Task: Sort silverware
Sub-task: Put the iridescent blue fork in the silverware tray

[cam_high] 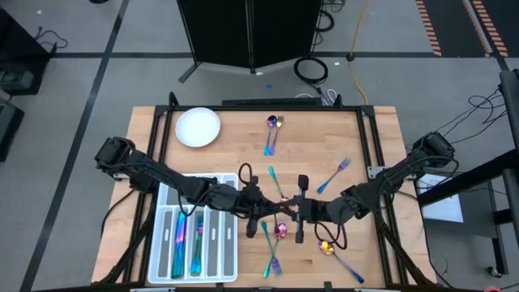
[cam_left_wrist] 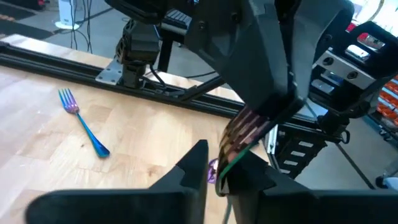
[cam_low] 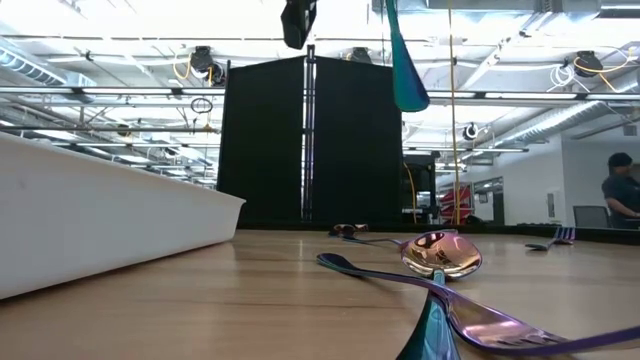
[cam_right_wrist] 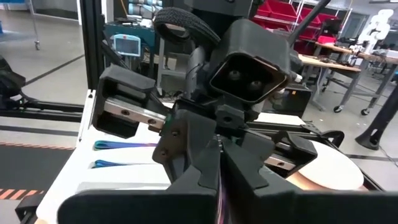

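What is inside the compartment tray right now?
The tray holds several iridescent pieces lying lengthwise in its left slots; the right slots look bare. The left arm crosses over the tray's far end, so what lies under it cannot be seen.

A: Lighting's pretty even from overhead. The wooden table [cam_high: 243,154] looks bright with only soft, short shadows under the arms.

B: Yeah, but the table-level camera is rough. The ceiling lights [cam_low: 120,20] blow out into white glare, and the black panel [cam_low: 310,140] in the far middle goes almost pure silhouette.

A: The nearest spoon [cam_low: 440,255] catches a pink sheen there, and the closest handle [cam_low: 480,325] is smeared out of focus.

B: Wrist cams are soft up close too. The dark fingers [cam_left_wrist: 193,174] are blurry blobs, and the fork [cam_left_wrist: 84,121] farther off is sharper.
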`<state>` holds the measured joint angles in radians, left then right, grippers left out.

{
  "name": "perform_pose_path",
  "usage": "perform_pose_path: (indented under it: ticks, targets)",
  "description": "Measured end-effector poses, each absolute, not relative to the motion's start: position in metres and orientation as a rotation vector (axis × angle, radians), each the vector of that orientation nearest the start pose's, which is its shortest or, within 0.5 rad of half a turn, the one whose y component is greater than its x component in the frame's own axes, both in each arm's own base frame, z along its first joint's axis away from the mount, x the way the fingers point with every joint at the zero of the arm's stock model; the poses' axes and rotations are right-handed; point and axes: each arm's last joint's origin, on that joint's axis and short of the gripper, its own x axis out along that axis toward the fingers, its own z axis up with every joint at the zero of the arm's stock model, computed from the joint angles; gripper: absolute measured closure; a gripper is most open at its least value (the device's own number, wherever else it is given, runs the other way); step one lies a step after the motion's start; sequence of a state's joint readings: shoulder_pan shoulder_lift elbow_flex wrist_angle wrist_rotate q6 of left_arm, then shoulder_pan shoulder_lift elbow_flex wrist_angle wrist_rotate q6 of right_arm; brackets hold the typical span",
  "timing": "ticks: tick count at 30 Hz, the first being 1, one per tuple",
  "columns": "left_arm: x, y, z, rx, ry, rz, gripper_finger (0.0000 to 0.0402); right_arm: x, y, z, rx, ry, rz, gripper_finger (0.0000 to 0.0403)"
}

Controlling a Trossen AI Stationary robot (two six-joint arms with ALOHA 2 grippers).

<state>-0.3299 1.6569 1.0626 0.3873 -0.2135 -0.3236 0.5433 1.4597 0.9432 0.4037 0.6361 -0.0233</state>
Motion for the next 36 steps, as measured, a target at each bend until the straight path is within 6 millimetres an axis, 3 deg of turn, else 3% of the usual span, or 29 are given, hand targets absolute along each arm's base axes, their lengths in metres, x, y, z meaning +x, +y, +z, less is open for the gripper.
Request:
perform_pose_path:
  ticks: [11, 28, 31, 36]
  targets:
    - [0.355, -0.115, 0.261, -0.246, 0.204, -0.076, 0.0286, 0.276, 0.151, 0.303, -0.092, 0.032, -0.131, 0.0403]
    - [0.355, -0.116, 0.258, -0.245, 0.228, -0.089, 0.0284, 0.269, 0.146, 0.310, -0.091, 0.032, -0.221, 0.0403]
    - [0.355, -0.116, 0.258, -0.245, 0.229, -0.089, 0.0304, 0.269, 0.146, 0.310, -0.093, 0.032, -0.221, 0.0403]
    - [0.355, -0.115, 0.258, -0.245, 0.230, -0.085, 0.0387, 0.269, 0.146, 0.310, -0.096, 0.033, -0.220, 0.0403]
